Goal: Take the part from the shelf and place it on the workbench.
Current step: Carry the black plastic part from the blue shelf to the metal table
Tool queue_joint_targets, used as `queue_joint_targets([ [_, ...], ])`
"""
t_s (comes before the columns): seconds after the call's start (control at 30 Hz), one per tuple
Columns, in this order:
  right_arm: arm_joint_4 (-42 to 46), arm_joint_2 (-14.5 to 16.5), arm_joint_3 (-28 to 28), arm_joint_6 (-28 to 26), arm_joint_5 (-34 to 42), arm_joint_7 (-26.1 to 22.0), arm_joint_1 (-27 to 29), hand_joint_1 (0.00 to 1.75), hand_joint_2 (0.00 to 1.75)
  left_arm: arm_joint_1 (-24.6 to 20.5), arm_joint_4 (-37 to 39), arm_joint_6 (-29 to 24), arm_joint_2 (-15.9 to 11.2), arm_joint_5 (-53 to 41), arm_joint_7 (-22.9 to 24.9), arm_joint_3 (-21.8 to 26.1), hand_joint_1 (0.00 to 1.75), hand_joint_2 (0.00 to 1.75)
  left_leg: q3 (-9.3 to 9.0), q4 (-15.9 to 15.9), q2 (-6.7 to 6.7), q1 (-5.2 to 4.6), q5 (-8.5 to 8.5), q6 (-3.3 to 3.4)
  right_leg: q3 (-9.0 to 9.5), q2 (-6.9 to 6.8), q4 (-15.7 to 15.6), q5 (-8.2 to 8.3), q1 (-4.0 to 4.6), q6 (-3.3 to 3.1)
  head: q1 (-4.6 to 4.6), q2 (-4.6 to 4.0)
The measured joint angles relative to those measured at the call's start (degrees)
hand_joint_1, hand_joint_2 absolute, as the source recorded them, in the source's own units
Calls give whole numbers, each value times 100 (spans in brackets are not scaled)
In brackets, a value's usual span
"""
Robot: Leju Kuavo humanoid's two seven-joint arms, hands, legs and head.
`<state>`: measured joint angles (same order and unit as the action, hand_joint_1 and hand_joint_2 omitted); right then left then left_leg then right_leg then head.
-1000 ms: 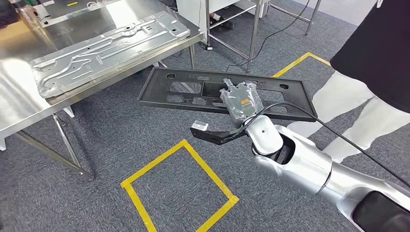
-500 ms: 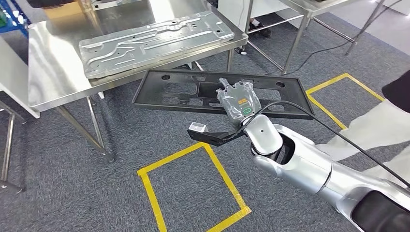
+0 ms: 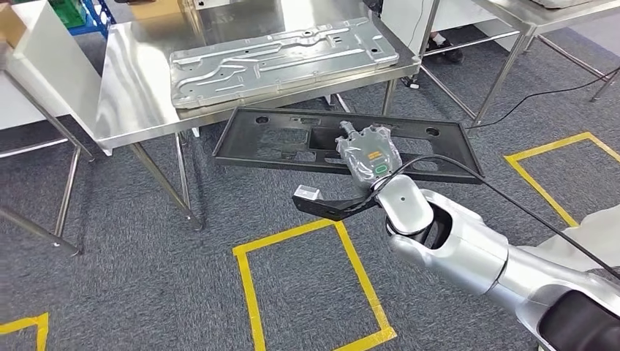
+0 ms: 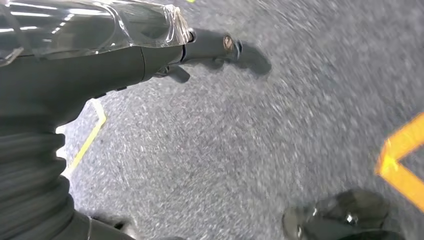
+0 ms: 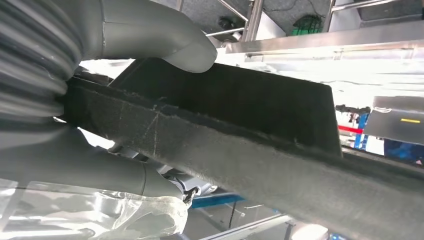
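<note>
1. Right hand [image 3: 367,155] wrapped in clear plastic, clamped on near long edge of black panel [image 3: 292,139]; thumb [image 5: 165,30] on one face, other fingers under the opposite face in right wrist view.
2. Black panel held out flat in the air ahead of the robot, above grey carpet [image 3: 131,292], long side running across the head view.
3. Panel's far edge just beside the front edge of steel workbench [image 3: 139,102], lower than the top, overlapping the bench legs in head view; not resting on it.
4. Silver stamped metal plate [image 3: 281,62] lying flat on the workbench top, well apart from the right hand.
5. Black camera bracket [image 3: 325,205] sticking out from the right wrist, black cable [image 3: 468,175] looping over the silver forearm.
6. Left hand [image 4: 100,55] in left wrist view, pointing down at carpet, plastic-covered; nothing seen in it, finger position cannot tell.
7. Yellow tape square [image 3: 314,285] on carpet below the right arm; another yellow tape outline [image 3: 556,175] off to the right.
8. Second steel table [image 3: 526,14] at far right; white fabric of a person [image 3: 596,234] at the right edge.
</note>
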<state>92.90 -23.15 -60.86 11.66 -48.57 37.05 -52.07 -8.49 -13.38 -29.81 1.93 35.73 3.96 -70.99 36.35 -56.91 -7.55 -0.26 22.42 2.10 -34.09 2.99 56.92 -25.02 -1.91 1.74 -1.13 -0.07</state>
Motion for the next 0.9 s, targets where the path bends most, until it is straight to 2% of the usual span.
queue_joint_targets([
  [0.03,5,-4,2,1,9,2,-2,175,175,-9,0,-2,-1,-1,1,1,0,175,163,-340,197,-2,160,-40,5,-43,-1,-7,8,-15,-15,-1],
  [0.1,17,-14,6,1,38,-16,16,175,175,-22,0,-6,-5,-5,2,3,0,175,605,-1210,577,7,479,-124,21,-175,-2,-32,15,-47,-46,-2],
  [0.13,25,-19,6,-2,57,-32,28,175,175,-29,0,-8,-13,-7,2,4,0,175,732,-1438,656,24,517,-143,32,-239,-1,-48,19,-50,-47,-2],
  [0.17,31,-20,5,-5,72,-51,39,175,175,-23,0,-9,-17,-8,7,4,0,175,651,-1256,667,30,375,-133,50,-279,-1,-64,17,-44,-47,-2],
  [0.23,48,-22,5,-9,91,-69,37,175,175,-22,0,-9,-26,-5,49,5,0,175,215,-411,709,9,26,-81,92,-320,-1,-101,31,-13,-47,-2],
  [0.27,56,-25,5,-9,93,-72,34,175,175,-24,0,-9,-29,-1,80,6,0,175,55,-107,728,-10,-57,-52,106,-333,-3,-119,42,8,-45,-2],
  [0.3,64,-28,4,-8,91,-78,34,175,175,-25,0,-7,-32,8,121,7,0,175,-31,52,742,-31,-72,-27,117,-343,-8,-134,52,31,-44,-2],
  [0.4,85,-32,1,2,65,-104,44,175,175,-10,0,33,-33,58,236,10,0,175,-99,130,724,-48,-54,39,174,-364,-38,-164,59,109,-41,-1],
  [0.43,92,-33,-1,6,53,-110,41,175,175,-3,0,46,-33,78,256,11,0,175,-134,154,716,-41,-60,48,200,-368,-50,-150,68,85,-39,-1],
  [0.53,104,-34,-11,20,8,-124,22,175,175,2,0,60,-32,136,277,14,0,175,-185,181,694,-44,-57,48,277,-377,-128,-140,94,-85,-27,-1],
  [0.57,109,-32,-22,25,-4,-138,22,175,175,2,0,64,-31,158,293,16,0,175,-182,181,689,-49,-54,53,293,-382,-154,-152,94,-93,-25,-2],
  [0.77,121,31,-157,85,-120,-212,70,175,175,66,0,69,-33,228,314,67,0,175,-163,178,686,-51,-46,67,296,-389,-199,-126,92,13,-25,-2],
  [0.83,122,65,-212,101,-147,-222,99,175,175,80,1,65,-38,228,302,98,0,175,-157,174,689,-70,-31,113,306,-396,-237,-108,68,95,-27,-2],
  [0.9,128,92,-247,110,-174,-232,123,175,175,87,1,60,-41,225,296,121,0,175,-210,260,690,-47,-49,178,328,-395,-255,-114,64,168,-27,-1],
])
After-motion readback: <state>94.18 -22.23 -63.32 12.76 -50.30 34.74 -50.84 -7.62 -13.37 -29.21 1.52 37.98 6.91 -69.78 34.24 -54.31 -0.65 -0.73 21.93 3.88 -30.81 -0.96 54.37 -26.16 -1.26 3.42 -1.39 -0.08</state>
